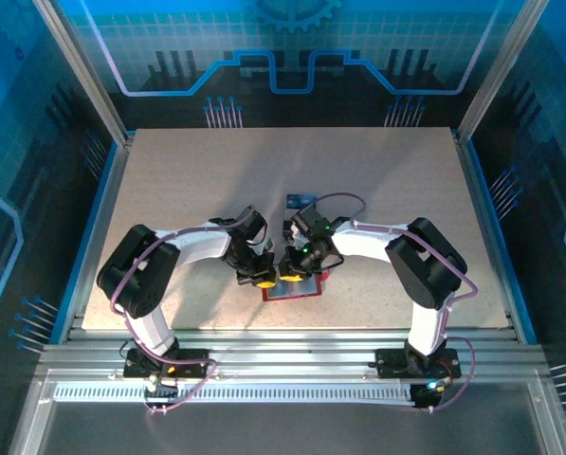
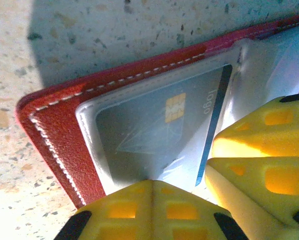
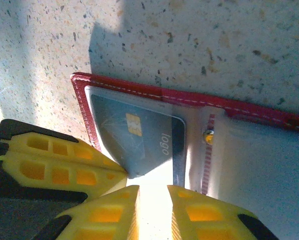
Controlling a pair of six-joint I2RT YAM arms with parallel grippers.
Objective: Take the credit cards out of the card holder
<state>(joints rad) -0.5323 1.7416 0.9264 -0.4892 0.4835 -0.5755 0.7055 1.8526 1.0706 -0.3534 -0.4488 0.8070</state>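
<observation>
At the near edge of the table (image 1: 188, 180), right in the middle, the red card holder (image 3: 119, 87) lies open and flat with its clear pockets facing up. A dark card (image 2: 149, 130) with a little gold chip sits inside one pocket. A blue card (image 1: 302, 200) lies farther back on the table, well apart from the holder, so it looks like that one is already out. The left gripper (image 2: 152, 200) is squeezed tight with nothing between its fingers, and its tip rests on the pocket by a corner of the dark card. I think it pushes down there so the holder cannot slide away when the card gets pulled. The right gripper (image 3: 153, 200) sits just beside it, by the card's near edge, with a thin gap between its fingers. It is not pinching the card. Both arms bend out wide at the elbow, reach inward, and tip their wrists down, meeting nose to nose over the holder.
</observation>
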